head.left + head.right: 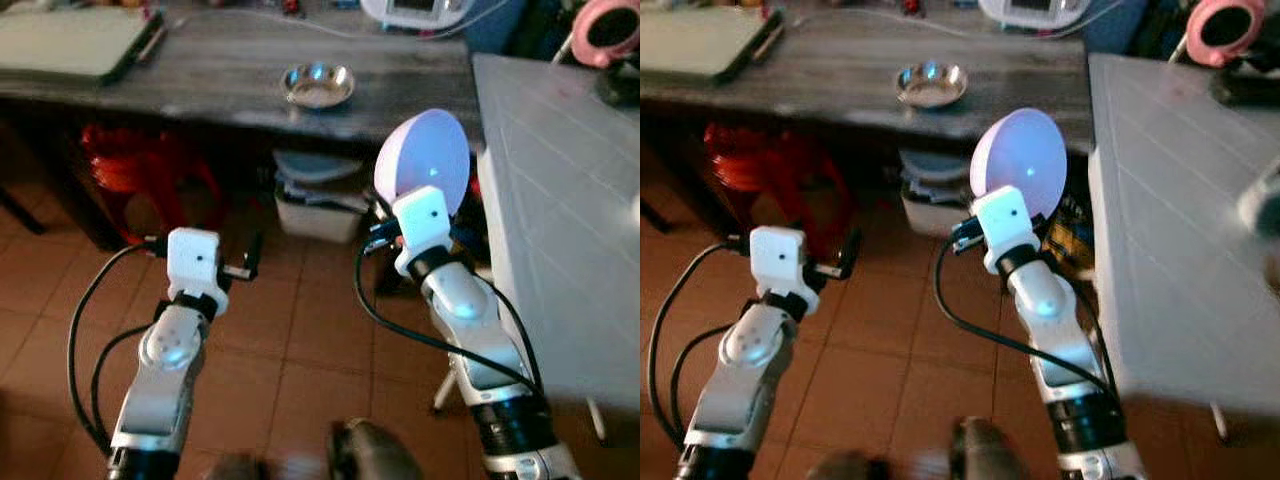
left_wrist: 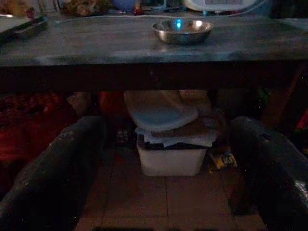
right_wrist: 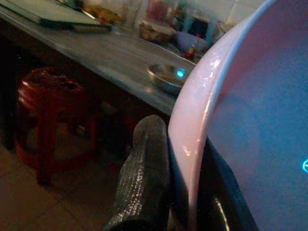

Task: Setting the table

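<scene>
I see a long dark wooden table (image 1: 230,80) ahead. My right gripper (image 1: 395,222) pinches a round pale pink bowl (image 1: 423,160) upright before it. My left gripper (image 1: 245,262) hangs with fingers spread. A small steel bowl (image 1: 318,84) sits on the table.

Pale bowl (image 1: 425,155) upright in right end effector (image 1: 400,215), beside white table (image 1: 570,220).

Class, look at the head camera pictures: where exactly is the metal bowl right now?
The metal bowl sits on the dark wooden table ahead of the robot, near its front edge, above the white bin and beyond the pink bowl held upright by the right gripper.
</scene>
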Controlling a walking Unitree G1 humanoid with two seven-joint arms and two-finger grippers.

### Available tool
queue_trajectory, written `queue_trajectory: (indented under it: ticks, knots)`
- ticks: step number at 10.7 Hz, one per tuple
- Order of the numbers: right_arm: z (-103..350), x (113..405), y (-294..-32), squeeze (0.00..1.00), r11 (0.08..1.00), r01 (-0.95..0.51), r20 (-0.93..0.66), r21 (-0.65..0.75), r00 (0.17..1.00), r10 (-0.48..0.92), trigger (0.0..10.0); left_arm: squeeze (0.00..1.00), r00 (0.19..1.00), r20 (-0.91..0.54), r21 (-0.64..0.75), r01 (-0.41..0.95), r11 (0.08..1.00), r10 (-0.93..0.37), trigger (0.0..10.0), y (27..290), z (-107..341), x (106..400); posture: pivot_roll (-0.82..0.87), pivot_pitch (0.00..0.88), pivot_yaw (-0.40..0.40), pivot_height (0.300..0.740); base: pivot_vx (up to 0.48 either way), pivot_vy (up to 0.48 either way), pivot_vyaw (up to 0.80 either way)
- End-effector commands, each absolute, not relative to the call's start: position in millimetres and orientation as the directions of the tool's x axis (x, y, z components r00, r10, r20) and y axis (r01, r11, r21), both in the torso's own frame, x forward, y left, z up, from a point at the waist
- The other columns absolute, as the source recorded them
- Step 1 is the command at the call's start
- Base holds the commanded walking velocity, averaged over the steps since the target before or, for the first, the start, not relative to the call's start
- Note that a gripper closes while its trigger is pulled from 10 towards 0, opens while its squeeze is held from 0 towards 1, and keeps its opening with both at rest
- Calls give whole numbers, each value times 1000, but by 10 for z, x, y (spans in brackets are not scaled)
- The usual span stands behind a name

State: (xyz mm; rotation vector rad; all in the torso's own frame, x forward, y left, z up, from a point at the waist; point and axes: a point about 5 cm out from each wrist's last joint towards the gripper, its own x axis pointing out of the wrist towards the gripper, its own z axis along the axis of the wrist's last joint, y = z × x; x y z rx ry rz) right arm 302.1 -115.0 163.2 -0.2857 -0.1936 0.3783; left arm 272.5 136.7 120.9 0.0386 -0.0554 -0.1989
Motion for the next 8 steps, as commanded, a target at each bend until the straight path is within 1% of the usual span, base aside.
queue_trajectory:
  ticks: [1,4,8]
  knots:
    - [1692,3017,-1159,0,896,-323,159,-306,910,383,10000,0,975,59,69,209,976,-213,10000,1351,1230,2715,-11,146,-17,740,469,0,0]
    - [1698,3009,-1143,0,898,-326,168,-297,908,385,10000,0,975,67,58,207,977,-211,10000,1346,1238,2729,-12,143,-16,740,469,0,0]
    - [1706,3014,-1119,0,883,-334,173,-329,898,404,10000,0,976,75,50,203,978,-207,10000,1341,1255,2742,-9,140,-13,740,469,0,0]
